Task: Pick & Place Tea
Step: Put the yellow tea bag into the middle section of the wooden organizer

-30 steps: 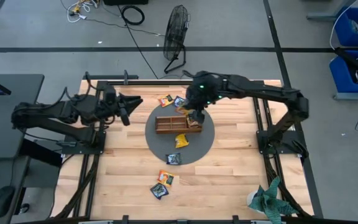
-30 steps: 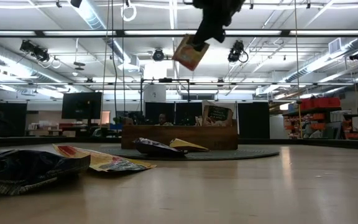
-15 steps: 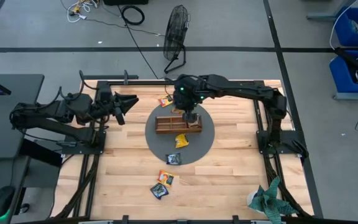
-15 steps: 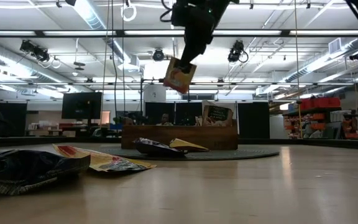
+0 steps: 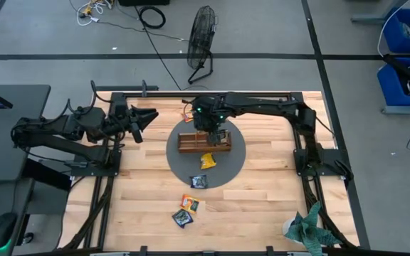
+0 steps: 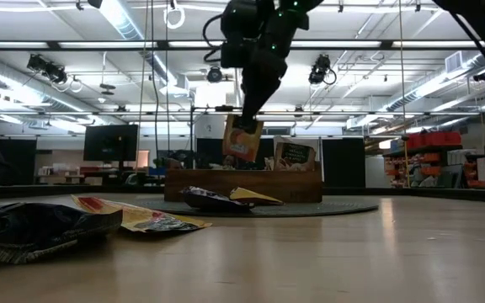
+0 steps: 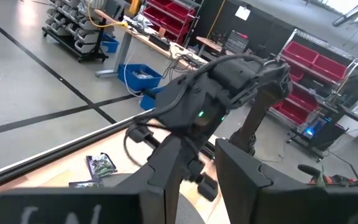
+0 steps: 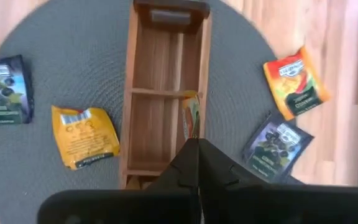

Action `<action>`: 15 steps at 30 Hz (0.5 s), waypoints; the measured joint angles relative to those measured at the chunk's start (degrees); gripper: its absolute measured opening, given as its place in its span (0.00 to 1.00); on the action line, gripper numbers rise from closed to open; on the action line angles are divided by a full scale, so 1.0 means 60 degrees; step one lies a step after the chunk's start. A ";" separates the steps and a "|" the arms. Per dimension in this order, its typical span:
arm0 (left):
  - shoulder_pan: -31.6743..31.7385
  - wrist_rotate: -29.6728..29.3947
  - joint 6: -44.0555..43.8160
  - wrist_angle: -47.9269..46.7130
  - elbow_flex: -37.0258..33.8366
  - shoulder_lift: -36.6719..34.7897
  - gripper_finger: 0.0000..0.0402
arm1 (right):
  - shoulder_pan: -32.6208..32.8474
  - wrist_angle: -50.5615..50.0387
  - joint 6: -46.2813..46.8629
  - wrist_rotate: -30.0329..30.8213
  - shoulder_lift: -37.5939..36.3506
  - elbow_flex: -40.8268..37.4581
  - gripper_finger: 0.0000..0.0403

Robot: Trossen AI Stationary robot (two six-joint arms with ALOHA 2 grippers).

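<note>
Our right tool (image 6: 244, 126) was clamped on an orange tea bag (image 6: 242, 141), hanging just above the wooden tray (image 5: 203, 141). One bag (image 6: 294, 156) already stood in the tray; several lay around it. We judged most remained. The left tool (image 5: 142, 122) waited aside, partly apart, empty.

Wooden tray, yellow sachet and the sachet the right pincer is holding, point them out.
Tray (image 8: 143, 130): right wrist view, middle divider wall.
Yellow sachet (image 8: 84, 135): right wrist view, its centre.
Held sachet (image 6: 242, 140): low view, its orange face below the right pincer.

Robotics lab: red bin racks (image 7: 328, 62), ceiling strip lights (image 6: 133, 21).
</note>
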 joint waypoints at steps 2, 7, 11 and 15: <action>0.0000 0.0000 -0.0004 0.0000 0.0000 0.0000 0.26 | 0.0000 -0.0043 -0.0006 0.0000 0.0200 0.0000 0.00; 0.0000 0.0000 -0.0007 0.0001 0.0000 0.0000 0.26 | 0.0004 -0.0083 -0.0011 -0.0018 0.0531 -0.0004 0.00; -0.0004 0.0000 -0.0011 0.0000 0.0000 0.0000 0.26 | 0.0006 0.0008 -0.0082 -0.0004 0.0771 -0.0004 0.00; -0.0004 -0.0001 -0.0019 -0.0004 0.0000 0.0000 0.26 | 0.0004 -0.0011 -0.0106 0.0010 0.1030 -0.0004 0.00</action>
